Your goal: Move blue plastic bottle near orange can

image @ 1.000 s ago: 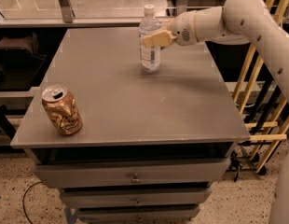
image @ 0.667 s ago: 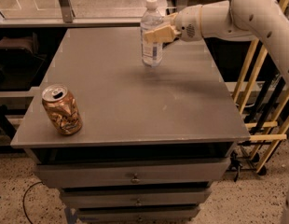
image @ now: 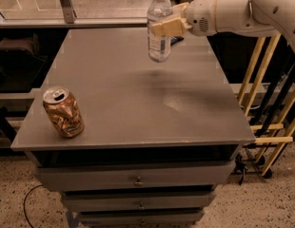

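The blue plastic bottle (image: 159, 25) is clear with a white cap and a pale label. It hangs upright in the air above the far part of the grey table (image: 138, 103). My gripper (image: 162, 26) comes in from the right on a white arm and is shut on the bottle's middle. The orange can (image: 63, 111) stands near the table's front left corner, tilted a little, with its silver top showing. The bottle is well to the right of and behind the can.
The table is a grey cabinet with drawers (image: 135, 179) below its front edge. Yellow wooden rails (image: 271, 103) stand to the right. A dark shelf unit (image: 14, 56) is on the left. A small dark object (image: 176, 40) lies behind the bottle.
The bottle was standing on the table with the gripper at it. Now it is lifted clear of the surface and carried slightly up, still in the gripper.
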{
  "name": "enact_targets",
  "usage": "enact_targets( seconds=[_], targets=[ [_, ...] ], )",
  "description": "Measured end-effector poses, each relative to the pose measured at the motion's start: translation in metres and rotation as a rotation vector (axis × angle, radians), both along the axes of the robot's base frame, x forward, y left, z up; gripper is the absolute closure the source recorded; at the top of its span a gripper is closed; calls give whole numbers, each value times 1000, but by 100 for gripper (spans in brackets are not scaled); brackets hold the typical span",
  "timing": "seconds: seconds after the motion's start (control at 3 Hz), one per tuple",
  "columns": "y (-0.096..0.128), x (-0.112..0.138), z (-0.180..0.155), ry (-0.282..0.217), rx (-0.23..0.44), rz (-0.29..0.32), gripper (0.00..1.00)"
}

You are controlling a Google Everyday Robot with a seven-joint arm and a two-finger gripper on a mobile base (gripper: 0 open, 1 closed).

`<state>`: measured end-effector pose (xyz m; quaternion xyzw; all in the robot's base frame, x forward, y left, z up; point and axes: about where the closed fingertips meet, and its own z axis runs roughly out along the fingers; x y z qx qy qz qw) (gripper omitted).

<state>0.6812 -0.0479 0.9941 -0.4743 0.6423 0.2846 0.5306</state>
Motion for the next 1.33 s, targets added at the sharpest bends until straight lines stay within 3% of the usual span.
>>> enact_targets(
  seconds=[0.33, 0.67, 1.33],
  targets=[
    [16, -17, -2, 28, -23, 77, 100],
    [58, -65, -7, 82, -63, 247, 100],
    [104, -112, -26, 166, -100, 422, 100]
  ],
)
